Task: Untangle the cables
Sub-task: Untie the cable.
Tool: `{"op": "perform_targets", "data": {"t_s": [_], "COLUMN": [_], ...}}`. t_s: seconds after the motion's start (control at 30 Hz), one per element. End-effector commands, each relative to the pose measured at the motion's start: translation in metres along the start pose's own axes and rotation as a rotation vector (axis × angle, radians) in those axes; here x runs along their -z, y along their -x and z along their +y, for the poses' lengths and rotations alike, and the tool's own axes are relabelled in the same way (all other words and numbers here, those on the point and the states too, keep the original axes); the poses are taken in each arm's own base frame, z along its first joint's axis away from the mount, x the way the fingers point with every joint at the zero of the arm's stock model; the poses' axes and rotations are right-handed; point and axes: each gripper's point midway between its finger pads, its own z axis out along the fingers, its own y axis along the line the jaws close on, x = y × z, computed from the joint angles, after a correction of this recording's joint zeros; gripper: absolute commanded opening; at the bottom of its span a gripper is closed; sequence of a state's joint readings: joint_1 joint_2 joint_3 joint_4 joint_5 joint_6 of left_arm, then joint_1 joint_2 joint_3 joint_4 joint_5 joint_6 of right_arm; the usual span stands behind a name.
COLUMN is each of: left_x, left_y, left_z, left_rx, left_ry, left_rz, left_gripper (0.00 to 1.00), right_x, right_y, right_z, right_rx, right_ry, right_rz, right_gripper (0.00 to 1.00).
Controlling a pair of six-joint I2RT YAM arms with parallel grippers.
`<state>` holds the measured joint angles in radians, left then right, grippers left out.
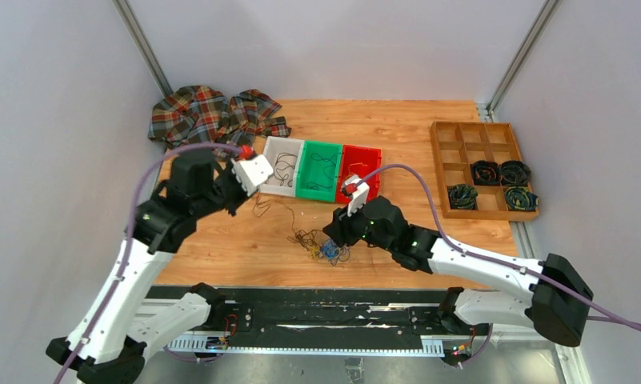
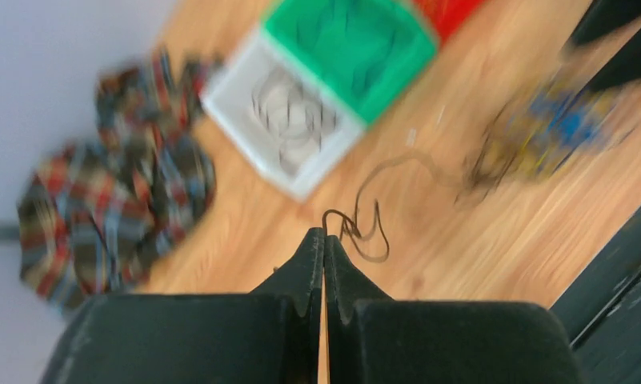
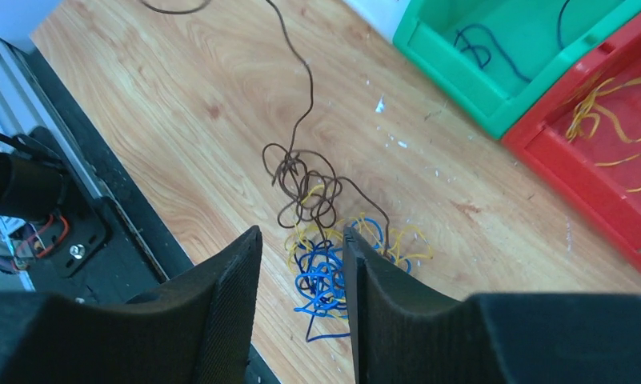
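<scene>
The cables (image 1: pixel 323 250) lie as a small blue, yellow and dark clump on the wooden table, near its front edge. My right gripper (image 3: pixel 301 232) hovers just above the clump (image 3: pixel 333 256), open, its fingers astride the blue loops and holding nothing; it shows from above too, as the right gripper (image 1: pixel 338 232). A dark brown cable (image 3: pixel 305 104) runs out of the clump toward my left gripper (image 2: pixel 325 234), which is shut on the end of it (image 2: pixel 373 240). From above, the left gripper (image 1: pixel 249 202) sits left of the clump, at the left of the white bin.
White (image 1: pixel 281 166), green (image 1: pixel 321 170) and red (image 1: pixel 363 172) bins stand side by side behind the clump, each with a few loose cables. A wooden compartment tray (image 1: pixel 461 132) with dark coiled bundles is at right. Plaid cloth (image 1: pixel 213 112) lies at back left.
</scene>
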<state>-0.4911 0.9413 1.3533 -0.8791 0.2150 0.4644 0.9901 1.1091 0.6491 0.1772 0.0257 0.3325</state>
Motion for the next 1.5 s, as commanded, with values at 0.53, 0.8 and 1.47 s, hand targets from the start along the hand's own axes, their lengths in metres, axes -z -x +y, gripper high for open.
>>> {"op": "perform_targets", "data": {"t_s": [0.53, 0.8, 1.47], "left_x": [-0.062, -0.114, -0.155], "left_y": [-0.172, -0.189, -0.228], "left_z": [-0.067, -0.072, -0.093], "left_rx": [-0.127, -0.097, 0.042], "left_ry": [-0.452, -0.550, -0.656], "left_rz": [0.345, 0.361, 0.443], "left_gripper": [0.88, 0.85, 0.25], "right_x": [-0.017, -0.011, 0.017], "right_y": [-0.047, -0.056, -0.039], "right_z": [-0.002, -0.011, -0.018], "right_rx": [0.006, -0.015, 0.022], "right_ry": [-0.003, -0.043, -0.076], "right_rz": [0.154, 0.165, 0.118], "right_gripper": [0.40, 0.37, 0.26]}}
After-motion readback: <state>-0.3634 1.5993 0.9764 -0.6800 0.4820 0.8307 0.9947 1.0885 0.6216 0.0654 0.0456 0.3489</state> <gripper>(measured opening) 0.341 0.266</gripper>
